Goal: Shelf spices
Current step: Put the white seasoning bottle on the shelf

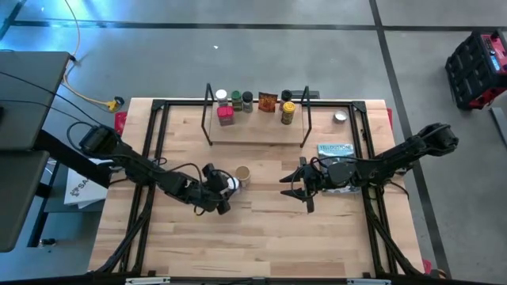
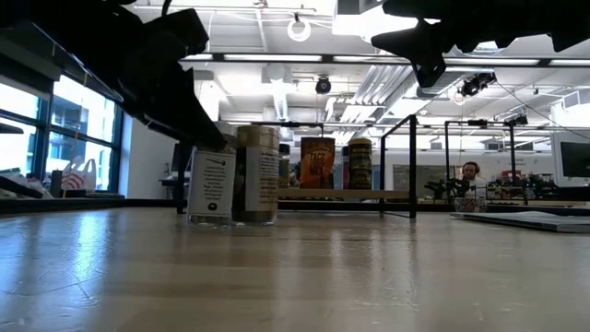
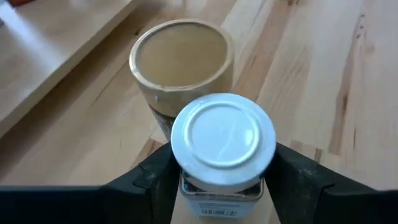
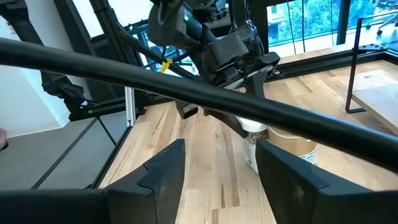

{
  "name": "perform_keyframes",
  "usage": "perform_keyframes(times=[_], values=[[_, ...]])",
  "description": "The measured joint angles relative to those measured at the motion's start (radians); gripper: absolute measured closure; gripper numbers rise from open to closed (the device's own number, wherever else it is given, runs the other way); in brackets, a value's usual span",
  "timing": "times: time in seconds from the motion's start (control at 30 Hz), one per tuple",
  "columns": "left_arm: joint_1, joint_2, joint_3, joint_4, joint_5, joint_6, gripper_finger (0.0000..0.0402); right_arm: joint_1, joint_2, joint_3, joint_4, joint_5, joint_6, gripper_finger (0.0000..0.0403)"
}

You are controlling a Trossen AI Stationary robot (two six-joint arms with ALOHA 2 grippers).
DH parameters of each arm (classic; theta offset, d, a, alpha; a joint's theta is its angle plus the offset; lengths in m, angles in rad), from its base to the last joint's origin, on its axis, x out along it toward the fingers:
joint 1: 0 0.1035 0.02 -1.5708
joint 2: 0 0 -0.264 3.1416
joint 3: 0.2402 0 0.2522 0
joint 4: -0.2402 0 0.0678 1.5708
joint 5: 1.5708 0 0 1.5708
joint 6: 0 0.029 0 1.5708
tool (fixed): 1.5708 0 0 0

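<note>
The left end effector has its fingers on either side of a white-lidded spice jar standing on the desk, touching a tan jar at its 1 o'clock. Whether the fingers press the jar, I cannot tell. The right end effector hangs open and empty above the desk, at 5 o'clock from the shelf holding seven spices.

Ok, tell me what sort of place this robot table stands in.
Probably a robotics lab or open workshop. The low view shows an exposed ceiling with ducts and strip lights, big windows, and a person seated far behind. The high view shows a bare concrete floor and a red toolbox.
</note>
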Motion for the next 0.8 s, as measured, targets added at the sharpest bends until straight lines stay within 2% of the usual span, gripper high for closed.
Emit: perform_keyframes(times=[0.1, 0.23, 0.37, 0.5, 0.6, 0.8], values=[[-0.010, -0.002, 0.000, 0.031, 0.012, 0.077, 0.0216, 0.000, 0.000, 0.000, 0.000, 0.000, 0.000, 0.0213], [-0.033, -0.006, -0.001, 0.095, 0.098, 0.224, 0.0216, 0.002, 0.000, 0.000, -0.002, 0.000, 0.000, 0.0213], [-0.053, -0.006, -0.001, 0.185, 0.246, 0.382, 0.0216, 0.026, 0.000, 0.000, 0.000, 0.000, -0.019, 0.0213], [-0.040, 0.012, 0.001, 0.354, 0.425, 0.545, 0.0216, 0.048, 0.000, 0.000, 0.003, 0.008, -0.030, 0.0213], [-0.015, 0.056, 0.000, 0.455, 0.495, 0.648, 0.0208, 0.055, 0.000, 0.000, 0.002, 0.031, -0.030, 0.0213], [0.046, 0.157, 0.000, 0.579, 0.537, 0.660, 0.0186, 0.055, 0.000, -0.001, -0.003, 0.035, -0.019, 0.0213]])
